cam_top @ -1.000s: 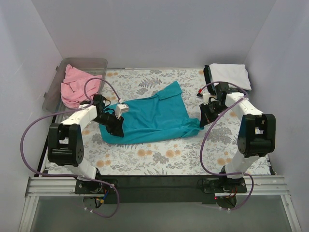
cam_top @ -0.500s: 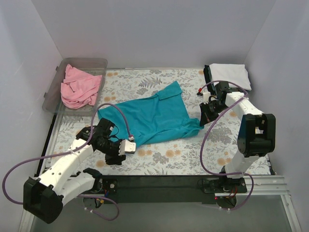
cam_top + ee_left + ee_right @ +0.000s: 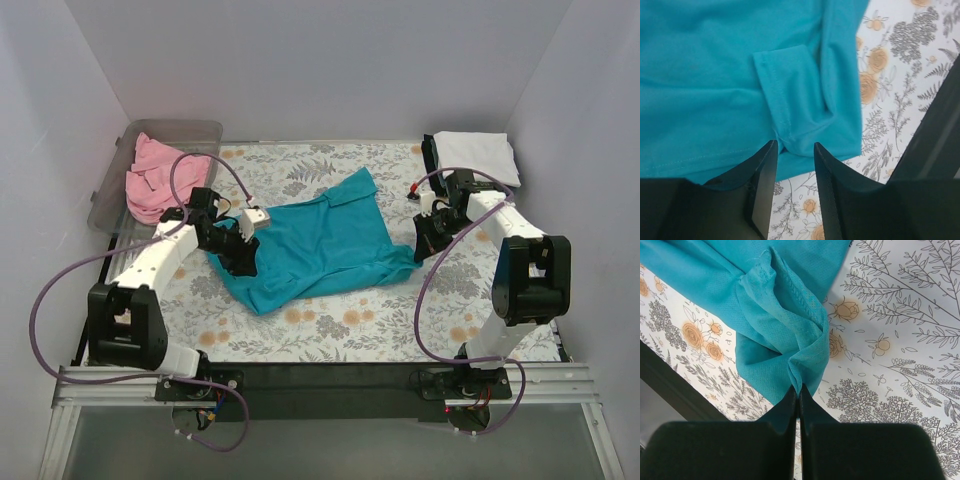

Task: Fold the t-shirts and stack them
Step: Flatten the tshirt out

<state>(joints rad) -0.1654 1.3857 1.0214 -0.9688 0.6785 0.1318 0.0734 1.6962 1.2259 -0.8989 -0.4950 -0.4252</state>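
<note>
Task status: early. No fold is visible on the teal shirt [image 3: 320, 245], which lies spread and rumpled across the middle of the flowered table cloth [image 3: 340, 320], one sleeve pointing to the far side.

The left gripper [image 3: 794, 145] stands at the shirt's left edge. Its jaws are apart above the cloth, with nothing in the gap, and no grip is made. The right gripper [image 3: 799, 390] is at the shirt's near right corner, jaws together and clamped on a bunched pinch of the teal cloth.

The pink shirt [image 3: 160, 180] lies crumpled in the clear bin [image 3: 200, 130] at the far left, unfolded. The white shirt [image 3: 478, 155] sits as a neat folded rectangle at the far right corner and appears done. A dark edge shows along its left side; what it is cannot be told.

Assessment: one shirt folded, the teal one being laid out for folding, and the pink one not begun.
</note>
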